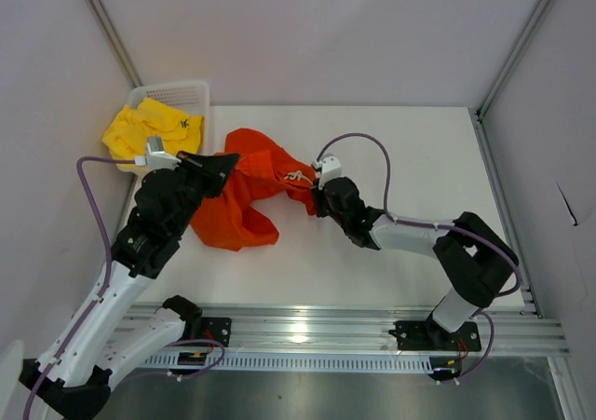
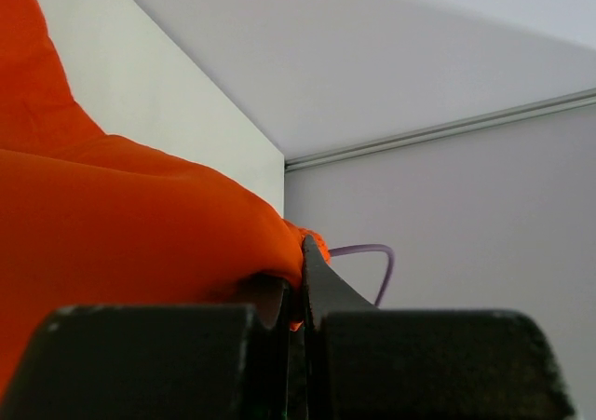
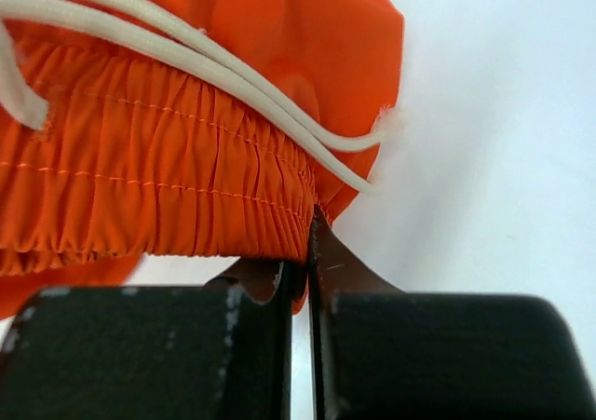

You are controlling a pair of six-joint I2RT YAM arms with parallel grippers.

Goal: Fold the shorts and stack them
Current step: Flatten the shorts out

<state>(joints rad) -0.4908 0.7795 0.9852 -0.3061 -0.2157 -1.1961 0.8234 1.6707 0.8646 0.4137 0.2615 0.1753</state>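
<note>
The orange-red shorts (image 1: 244, 196) lie bunched near the table's middle-left, held between both arms. My left gripper (image 1: 228, 166) is shut on their left edge; in the left wrist view the orange fabric (image 2: 140, 224) is pinched between the jaws at the gripper (image 2: 300, 294). My right gripper (image 1: 315, 195) is shut on the gathered waistband (image 3: 158, 178) at the right end, with the white drawstring (image 3: 233, 80) lying across it; its gripper (image 3: 309, 262) shows cloth nipped between the jaws. The yellow shorts (image 1: 149, 129) with a small black logo hang over the basket.
A white mesh basket (image 1: 177, 94) stands at the back left corner under the yellow shorts. White walls with metal frame posts (image 1: 517, 47) enclose the table. An aluminium rail (image 1: 354, 325) runs along the near edge by the arm bases.
</note>
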